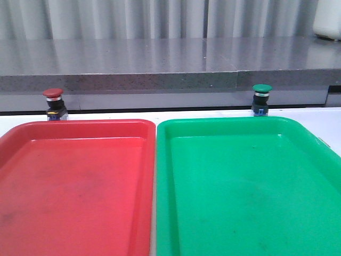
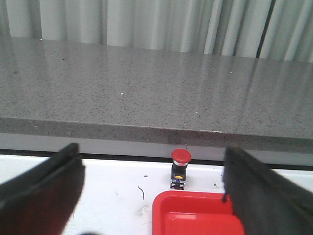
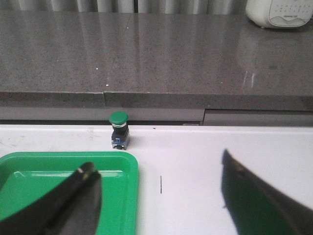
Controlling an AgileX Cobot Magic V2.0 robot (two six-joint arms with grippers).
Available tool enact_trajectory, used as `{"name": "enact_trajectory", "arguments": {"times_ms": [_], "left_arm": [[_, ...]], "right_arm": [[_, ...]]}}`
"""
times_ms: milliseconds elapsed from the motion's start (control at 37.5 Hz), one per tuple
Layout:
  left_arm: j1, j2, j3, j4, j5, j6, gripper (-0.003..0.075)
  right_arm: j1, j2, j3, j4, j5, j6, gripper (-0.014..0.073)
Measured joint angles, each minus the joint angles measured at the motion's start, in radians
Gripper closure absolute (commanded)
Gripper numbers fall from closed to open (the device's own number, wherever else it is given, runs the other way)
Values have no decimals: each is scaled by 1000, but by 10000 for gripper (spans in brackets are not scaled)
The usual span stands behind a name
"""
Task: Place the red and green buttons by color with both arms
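Note:
The red button (image 1: 53, 102) stands upright on the white table behind the red tray (image 1: 74, 181). It also shows in the left wrist view (image 2: 180, 166), ahead of my left gripper (image 2: 151, 188), which is open and empty, well short of it. The green button (image 1: 261, 98) stands upright behind the green tray (image 1: 250, 186). It also shows in the right wrist view (image 3: 119, 128), ahead and to one side of my right gripper (image 3: 156, 188), which is open and empty. Neither gripper shows in the front view.
A grey stone ledge (image 1: 160, 64) runs along the back just behind both buttons. A white object (image 1: 327, 18) stands on it at the far right. The two trays lie side by side, their rims nearly touching.

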Motion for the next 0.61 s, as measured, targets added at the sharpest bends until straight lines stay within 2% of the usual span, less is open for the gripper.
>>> {"name": "enact_trajectory", "arguments": {"times_ms": [213, 346, 480, 613], "left_arm": [[0, 0, 0, 0, 0, 0, 170], [-18, 48, 0, -22, -35, 0, 196], [-109, 262, -83, -24, -35, 0, 196], [-159, 574, -318, -24, 71, 0, 196]], "right_arm": [[0, 0, 0, 0, -2, 2, -50], [0, 0, 0, 0, -2, 2, -50], [0, 0, 0, 0, -2, 2, -50], [0, 0, 0, 0, -2, 2, -50]]}}
